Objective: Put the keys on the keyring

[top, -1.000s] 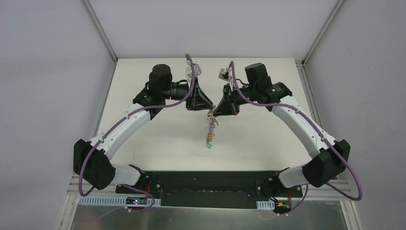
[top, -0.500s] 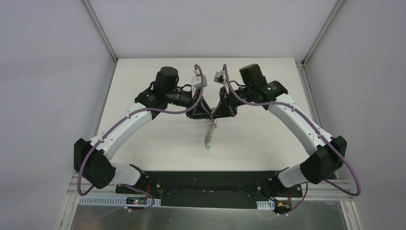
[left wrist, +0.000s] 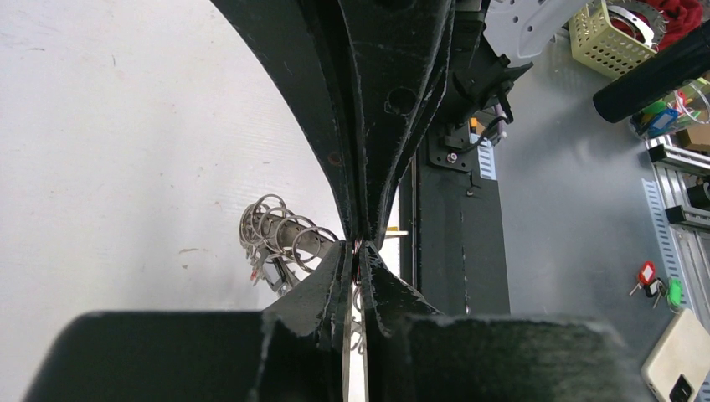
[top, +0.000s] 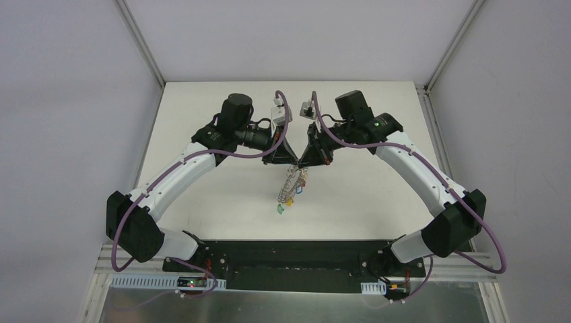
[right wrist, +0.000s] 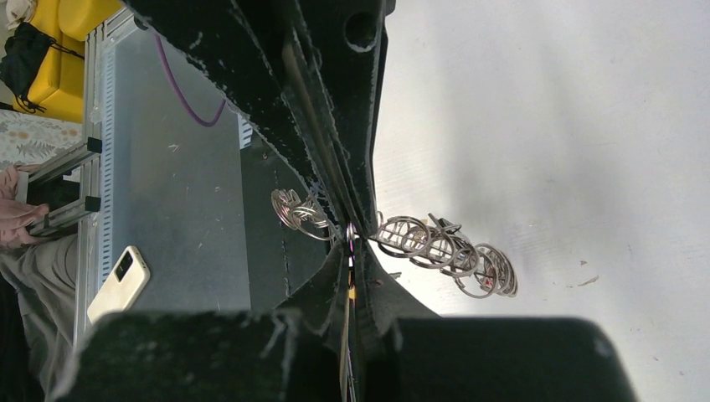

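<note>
Centrally, left gripper (top: 294,163) and right gripper (top: 301,163) meet tip-to-tip, both clamped tight on keyring (top: 291,183); keys (top: 279,210) trail lower-left; table (top: 377,195) edges well apart.

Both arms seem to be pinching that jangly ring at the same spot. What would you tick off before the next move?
1. Grip of the right end effector on the keyring: ok, shut.
2. Grip of the left end effector on it: ok, shut.
3. Clearance between the two: not ok, their tips meet.
4. Whether the keyring hangs clear of the table: cannot tell.
5. Whether the keys dangle untangled: cannot tell, too small.
</note>
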Robot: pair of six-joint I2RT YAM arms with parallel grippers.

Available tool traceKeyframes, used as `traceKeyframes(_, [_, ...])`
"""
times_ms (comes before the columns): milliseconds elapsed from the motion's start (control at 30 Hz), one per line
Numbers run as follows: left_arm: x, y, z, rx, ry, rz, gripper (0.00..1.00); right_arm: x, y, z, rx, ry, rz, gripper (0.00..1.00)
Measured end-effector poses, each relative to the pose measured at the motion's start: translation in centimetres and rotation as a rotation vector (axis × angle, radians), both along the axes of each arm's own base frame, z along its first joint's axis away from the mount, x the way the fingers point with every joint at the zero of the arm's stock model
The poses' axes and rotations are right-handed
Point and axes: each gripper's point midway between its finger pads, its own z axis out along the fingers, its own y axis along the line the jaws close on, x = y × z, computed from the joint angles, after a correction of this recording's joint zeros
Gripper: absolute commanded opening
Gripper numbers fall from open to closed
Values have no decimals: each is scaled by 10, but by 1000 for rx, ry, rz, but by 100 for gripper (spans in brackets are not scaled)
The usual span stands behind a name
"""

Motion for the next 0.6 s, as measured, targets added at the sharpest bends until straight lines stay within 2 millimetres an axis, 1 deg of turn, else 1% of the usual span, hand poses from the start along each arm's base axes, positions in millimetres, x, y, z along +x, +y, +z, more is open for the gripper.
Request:
traceKeyframes(300, [-1,1,1,12,-2,-2,0,0,0,0,0,-5,2,0])
traceKeyframes(333, [-1,2,1,15,-2,-2,0,0,0,0,1,-7,2,1])
traceKeyframes(500, [-1,2,4,15,6,1,0,1,1,3,12,-9,0,21])
traceKeyframes(533, [-1,2,5,11,9,4,0,2,0,4,18,-4,-3,25])
traceKeyframes(600, [3,0,9,-9,22,20,0,4,-3,9,37,5,-17,28])
